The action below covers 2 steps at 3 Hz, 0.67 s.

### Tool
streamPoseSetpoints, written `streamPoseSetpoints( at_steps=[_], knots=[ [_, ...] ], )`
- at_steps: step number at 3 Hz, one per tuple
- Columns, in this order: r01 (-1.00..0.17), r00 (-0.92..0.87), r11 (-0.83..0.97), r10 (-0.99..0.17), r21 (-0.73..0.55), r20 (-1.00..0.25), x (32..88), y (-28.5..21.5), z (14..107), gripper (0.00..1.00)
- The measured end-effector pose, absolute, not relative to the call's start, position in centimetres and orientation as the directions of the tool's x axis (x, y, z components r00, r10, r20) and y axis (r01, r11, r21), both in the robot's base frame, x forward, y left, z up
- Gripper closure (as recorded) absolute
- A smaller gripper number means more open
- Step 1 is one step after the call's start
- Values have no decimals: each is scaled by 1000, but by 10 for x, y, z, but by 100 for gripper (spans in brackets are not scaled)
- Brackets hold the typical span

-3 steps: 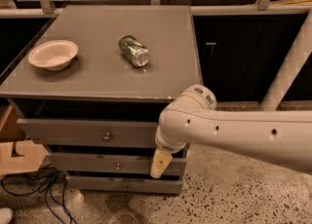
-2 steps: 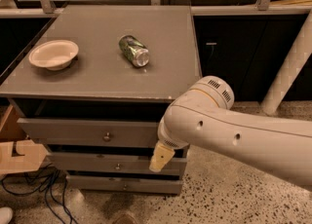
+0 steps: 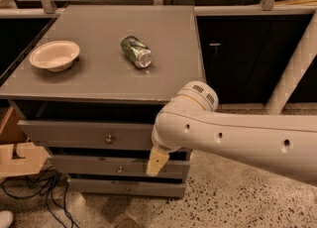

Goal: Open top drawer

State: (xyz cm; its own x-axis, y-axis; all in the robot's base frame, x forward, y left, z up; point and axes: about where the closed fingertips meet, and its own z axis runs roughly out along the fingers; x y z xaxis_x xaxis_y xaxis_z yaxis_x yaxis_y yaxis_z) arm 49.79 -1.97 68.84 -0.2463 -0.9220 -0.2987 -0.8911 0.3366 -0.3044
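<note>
Looks partly done at most, with the top drawer (image 3: pixel 74 134) just under the cabinet top (image 3: pixel 99 81) showing a dark gap above its front, and the gripper (image 3: pixel 155 163) hanging at that front's right end, off the knob (image 3: pixel 109 139), spread or closed impossible to tell.

Warm, rather dim light falls from above: the bench (image 3: pixel 99 81) top is evenly lit, while deep shadow fills the gap over the top drawer (image 3: pixel 69 133). The can (image 3: pixel 136 51) glints at its end, and the bowl (image 3: pixel 54 55) casts a soft shadow. The hand (image 3: pixel 156 161), low before the drawer fronts, hangs in half shade under the bright pale arm (image 3: pixel 237 138).
</note>
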Motion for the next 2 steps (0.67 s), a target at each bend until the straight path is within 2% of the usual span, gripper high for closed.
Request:
streamPoseSetpoints(
  at_steps=[2],
  knots=[
    [-918,-172,256,-945,-302,-279,513,7,663,0]
  ],
)
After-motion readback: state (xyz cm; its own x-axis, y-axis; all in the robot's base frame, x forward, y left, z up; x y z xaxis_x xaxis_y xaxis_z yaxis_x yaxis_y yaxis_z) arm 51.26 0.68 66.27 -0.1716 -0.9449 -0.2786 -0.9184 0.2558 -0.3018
